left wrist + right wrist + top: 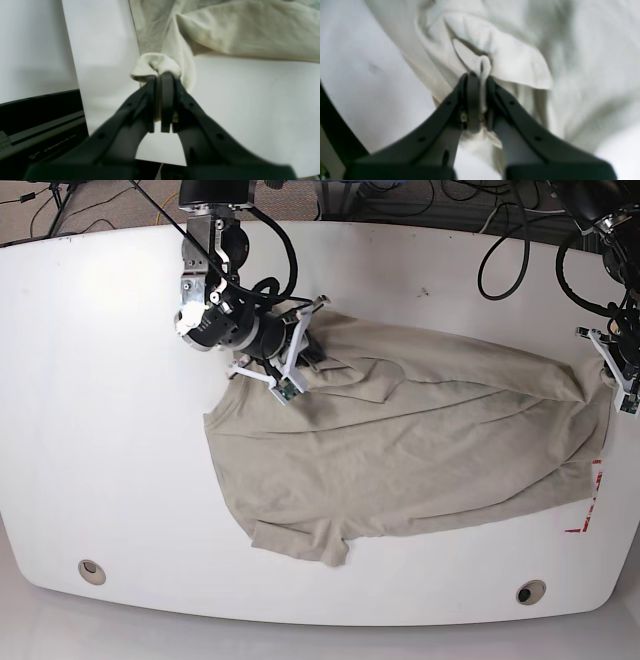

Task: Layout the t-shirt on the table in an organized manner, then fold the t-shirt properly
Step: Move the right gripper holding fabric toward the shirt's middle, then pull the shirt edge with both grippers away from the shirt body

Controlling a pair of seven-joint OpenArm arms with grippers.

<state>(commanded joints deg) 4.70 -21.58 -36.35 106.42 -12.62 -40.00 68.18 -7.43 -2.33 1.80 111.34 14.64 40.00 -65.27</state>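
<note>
Both grippers, left (160, 105) and right (480, 105), clench bunched edges of the shirt (400, 450) on the table (100, 380). Uneven pulling could slip a thin pinch or skew the layout.

Bright, even light overhead; I see soft glare on the table (120, 430). Base view sharp, slightly bowed at edges. Both wrist views soft, right one blurriest; near gripper bodies defocused.
</note>
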